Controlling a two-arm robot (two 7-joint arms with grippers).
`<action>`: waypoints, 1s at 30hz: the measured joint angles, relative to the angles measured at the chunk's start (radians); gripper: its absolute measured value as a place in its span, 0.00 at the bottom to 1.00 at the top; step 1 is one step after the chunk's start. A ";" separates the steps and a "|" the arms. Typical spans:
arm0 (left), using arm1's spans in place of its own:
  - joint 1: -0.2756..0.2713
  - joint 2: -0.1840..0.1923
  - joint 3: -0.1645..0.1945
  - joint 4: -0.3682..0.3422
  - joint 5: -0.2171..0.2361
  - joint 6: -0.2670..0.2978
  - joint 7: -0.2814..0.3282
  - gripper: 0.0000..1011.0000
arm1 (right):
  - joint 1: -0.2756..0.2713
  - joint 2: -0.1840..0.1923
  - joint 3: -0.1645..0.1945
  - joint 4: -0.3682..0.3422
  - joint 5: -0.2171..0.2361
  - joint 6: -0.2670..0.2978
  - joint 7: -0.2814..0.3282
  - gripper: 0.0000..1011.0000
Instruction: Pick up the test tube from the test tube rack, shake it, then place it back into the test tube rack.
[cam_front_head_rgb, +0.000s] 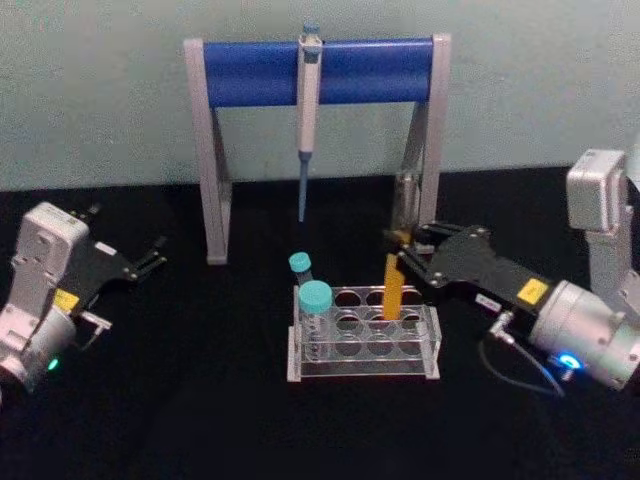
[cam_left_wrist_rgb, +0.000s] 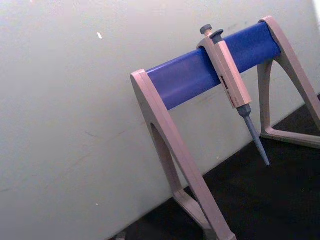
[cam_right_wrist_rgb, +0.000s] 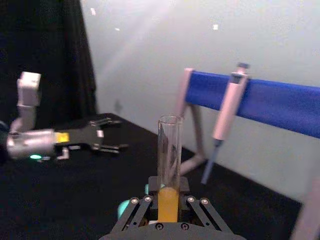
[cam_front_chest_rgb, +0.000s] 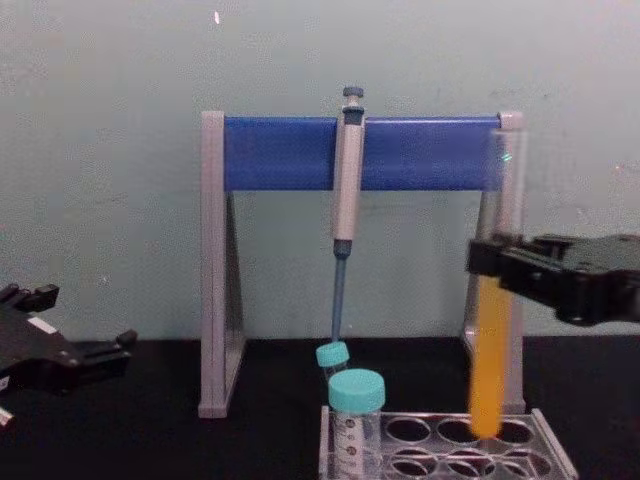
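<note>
The test tube (cam_front_head_rgb: 393, 285) is a tall clear glass tube with orange-yellow liquid in its lower part. It stands upright in my right gripper (cam_front_head_rgb: 400, 258), which is shut on it near mid-height. In the chest view the test tube (cam_front_chest_rgb: 490, 360) has its bottom tip at a back-row hole of the clear test tube rack (cam_front_chest_rgb: 550, 440). The right wrist view shows the tube (cam_right_wrist_rgb: 169, 145) rising between the right gripper's (cam_right_wrist_rgb: 168, 200) fingers. My left gripper (cam_front_head_rgb: 150, 258) rests open at the far left, well away from the rack (cam_front_head_rgb: 425, 345).
A blue-and-grey pipette stand (cam_front_head_rgb: 320, 72) with a hanging pipette (cam_front_head_rgb: 308, 100) stands behind the rack. Two teal-capped tubes (cam_front_head_rgb: 315, 300) sit in the rack's left end. The left wrist view faces the stand (cam_left_wrist_rgb: 190, 80) and pipette (cam_left_wrist_rgb: 232, 85).
</note>
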 joint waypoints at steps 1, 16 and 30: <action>0.000 0.000 0.000 0.000 0.000 0.000 0.000 0.99 | 0.012 -0.005 -0.013 0.008 0.010 0.002 0.012 0.22; 0.000 0.000 0.000 0.000 0.000 0.000 0.000 0.99 | 0.147 -0.086 -0.083 0.142 0.025 -0.063 0.015 0.22; 0.000 0.000 0.000 0.000 0.000 0.000 0.000 0.99 | 0.152 -0.096 -0.046 0.180 -0.017 -0.085 -0.058 0.22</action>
